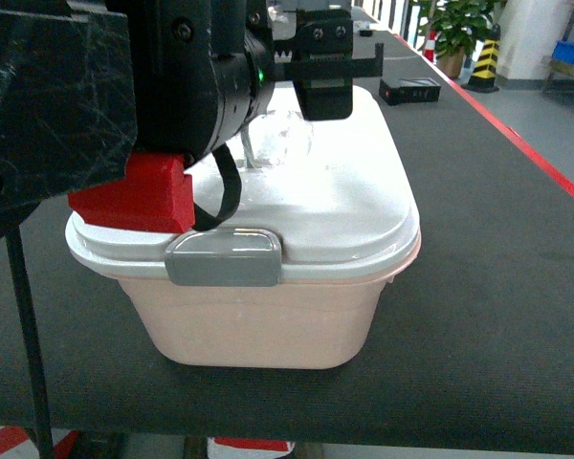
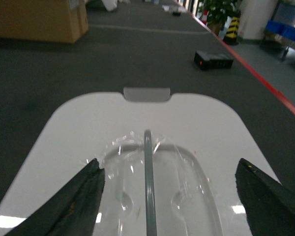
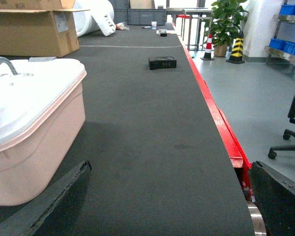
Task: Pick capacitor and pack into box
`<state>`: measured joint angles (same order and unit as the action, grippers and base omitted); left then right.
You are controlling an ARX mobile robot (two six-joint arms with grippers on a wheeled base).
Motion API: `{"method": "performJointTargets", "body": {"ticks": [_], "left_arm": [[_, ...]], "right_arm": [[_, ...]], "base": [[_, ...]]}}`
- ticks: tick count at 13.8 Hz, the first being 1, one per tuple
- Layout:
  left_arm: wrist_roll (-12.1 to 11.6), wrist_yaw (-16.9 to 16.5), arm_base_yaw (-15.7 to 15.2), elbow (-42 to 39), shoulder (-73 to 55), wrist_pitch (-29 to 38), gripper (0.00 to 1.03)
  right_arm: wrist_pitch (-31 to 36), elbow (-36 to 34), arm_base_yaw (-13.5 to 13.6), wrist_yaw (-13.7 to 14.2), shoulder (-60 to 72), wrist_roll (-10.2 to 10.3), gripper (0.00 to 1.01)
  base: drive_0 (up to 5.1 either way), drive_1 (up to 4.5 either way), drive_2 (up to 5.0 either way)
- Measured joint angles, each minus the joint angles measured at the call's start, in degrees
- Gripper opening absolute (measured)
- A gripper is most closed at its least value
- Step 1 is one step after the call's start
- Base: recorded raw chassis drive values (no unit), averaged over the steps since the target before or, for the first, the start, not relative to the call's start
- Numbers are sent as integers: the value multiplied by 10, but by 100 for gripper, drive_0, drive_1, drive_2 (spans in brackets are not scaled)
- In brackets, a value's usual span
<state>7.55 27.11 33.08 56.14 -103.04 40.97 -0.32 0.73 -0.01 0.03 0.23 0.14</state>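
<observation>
The box (image 1: 268,325) is a pale pink tub standing on the black belt, closed by a white lid (image 1: 335,191) with a grey latch (image 1: 224,256). My left gripper (image 1: 327,72) hangs just above the lid. In the left wrist view it (image 2: 169,167) is open, and its fingers (image 2: 83,191) stand either side of the grey handle (image 2: 147,187) without touching it. My right gripper (image 3: 170,169) is open over bare belt, with the box (image 3: 44,137) to its left. I can make out no capacitor in any view.
A small black block (image 3: 162,62) lies far up the belt. The belt's red edge (image 3: 216,118) runs along the right, with floor and an office chair (image 3: 292,128) beyond it. A brown carton (image 3: 34,29) stands at the back left. Blue bins (image 3: 290,10) sit on shelves.
</observation>
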Motion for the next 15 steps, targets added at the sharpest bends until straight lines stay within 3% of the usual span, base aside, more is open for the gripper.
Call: {"method": "performJointTargets", "body": {"ticks": [2,5,7,10,11,12,15], "left_arm": [[-21,-16,-21,-7,47,31,99],[-30,-24,-62,-42,130,28,98],[-37,-33,-94,-109,195,27,98],[-78,-54,-156,-242,368,38,98],[-96,-66,-182,-291,424,23,98],[-99,-85,-214,-344,493,-18,98],[-88,-137,-290,-425,690,-148,98]], "right_arm": [[0,0,0,0,0,0,98],[0,0,0,0,0,0,98],[0,0,0,0,0,0,98],[0,0,0,0,0,0,98],[0,0,0,0,0,0,98],[0,0,0,0,0,0,98],[0,0,0,0,0,0,98]], "base": [[0,0,0],[0,0,0],[0,0,0],[0,0,0],[0,0,0],[0,0,0],[0,0,0]]}}
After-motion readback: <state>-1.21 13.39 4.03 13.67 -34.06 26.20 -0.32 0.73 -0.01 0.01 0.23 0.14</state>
